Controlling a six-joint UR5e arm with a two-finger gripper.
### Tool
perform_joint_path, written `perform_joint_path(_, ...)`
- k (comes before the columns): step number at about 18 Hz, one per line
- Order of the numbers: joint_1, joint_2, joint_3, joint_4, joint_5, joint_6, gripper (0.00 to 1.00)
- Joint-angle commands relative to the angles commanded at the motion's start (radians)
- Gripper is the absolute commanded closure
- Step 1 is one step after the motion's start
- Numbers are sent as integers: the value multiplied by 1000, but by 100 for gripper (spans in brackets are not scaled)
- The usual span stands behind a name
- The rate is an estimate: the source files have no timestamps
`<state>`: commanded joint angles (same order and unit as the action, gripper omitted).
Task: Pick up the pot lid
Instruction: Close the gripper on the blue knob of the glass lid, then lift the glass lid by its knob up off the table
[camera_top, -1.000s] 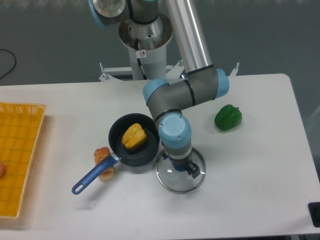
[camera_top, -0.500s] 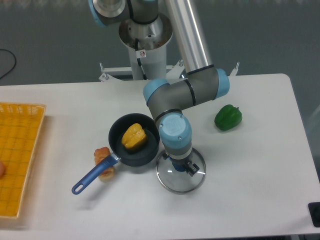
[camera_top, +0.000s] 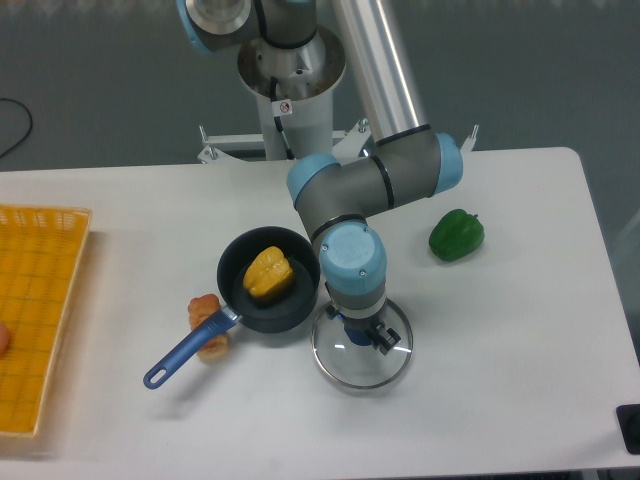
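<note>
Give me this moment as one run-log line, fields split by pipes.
step: grasp | gripper: closed on blue knob of pot lid | lift: unconfirmed from this view | pan: beside lid, yellow item inside

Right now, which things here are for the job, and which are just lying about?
For the job:
glass pot lid
gripper, at the lid's blue knob

Just lying about:
black frying pan
yellow pepper in it
green pepper
brown item
yellow crate

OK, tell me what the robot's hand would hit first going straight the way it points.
Most likely the round, clear glass lid: the hand points down at it, fingers on either side of its blue knob. One view leaves the gap beneath the fingertips unclear.
</note>
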<state>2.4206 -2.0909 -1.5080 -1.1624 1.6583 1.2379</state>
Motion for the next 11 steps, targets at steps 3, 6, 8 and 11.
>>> perform_joint_path(3, -6, 25, 18, -75, -17, 2, 39)
perform_joint_path(6, -9, 46, 20, -106, -18, 21, 39)
perform_joint_path(8, -17, 74, 20, -125, -46, 23, 39)
perform_joint_path(11, -18, 89, 20, -145, -71, 23, 42)
